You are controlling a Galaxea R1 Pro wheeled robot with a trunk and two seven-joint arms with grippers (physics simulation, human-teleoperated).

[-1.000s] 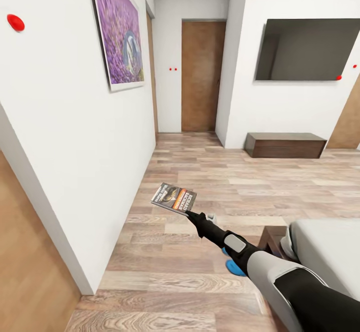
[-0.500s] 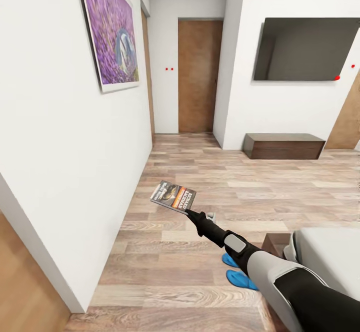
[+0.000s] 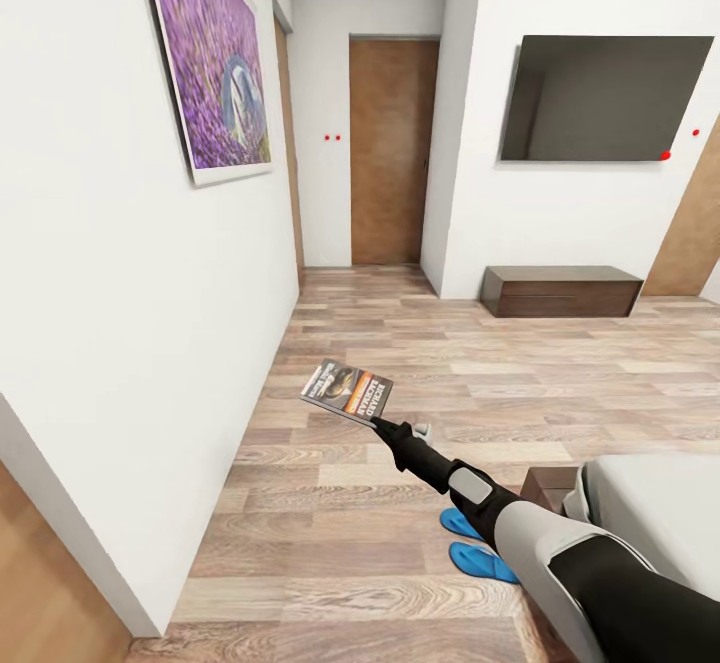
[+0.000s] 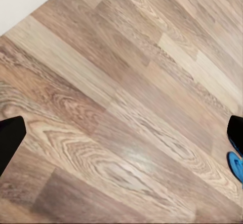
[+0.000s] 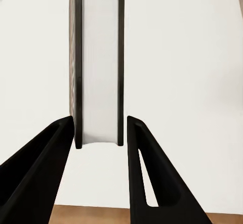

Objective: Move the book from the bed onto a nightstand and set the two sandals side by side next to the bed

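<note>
Room: white-walled, wood-plank floor (image 3: pixel 400 363). Against the earlier head views the whole picture has slid leftward; judged a turn of the camera, not a move of the fixtures. Wall painting (image 3: pixel 205 63), far door (image 3: pixel 392 148), dark wall screen (image 3: pixel 605 98) and the low dark cabinet (image 3: pixel 560 290) beneath it all present.

Bed: corner of the grey mattress (image 3: pixel 650 513) and dark frame at lower right of the head view, beside the right arm.

Sandals: two sandals (image 3: pixel 478 548), blue, on the floor close by the bed corner, partly hidden behind the forearm. More of the pair is exposed than a second ago. A blue edge also shows in the left wrist view.

Book: the book (image 3: pixel 347 391) is off the bed, held out over open floor, roughly level, cover up. Its place against the arm matches the earlier pictures. In the right wrist view it shows edge-on between the fingers.

Right claw: right claw (image 3: pixel 381 426) closed on the book's near edge, both fingers pressed against its covers.

Left claw: left claw (image 4: pixel 121 138) spread wide, dark fingertips at opposite picture edges, nothing between them, bare floor below.

Assessment: carrying stage. Book not yet delivered; sandal placement outstanding.
</note>
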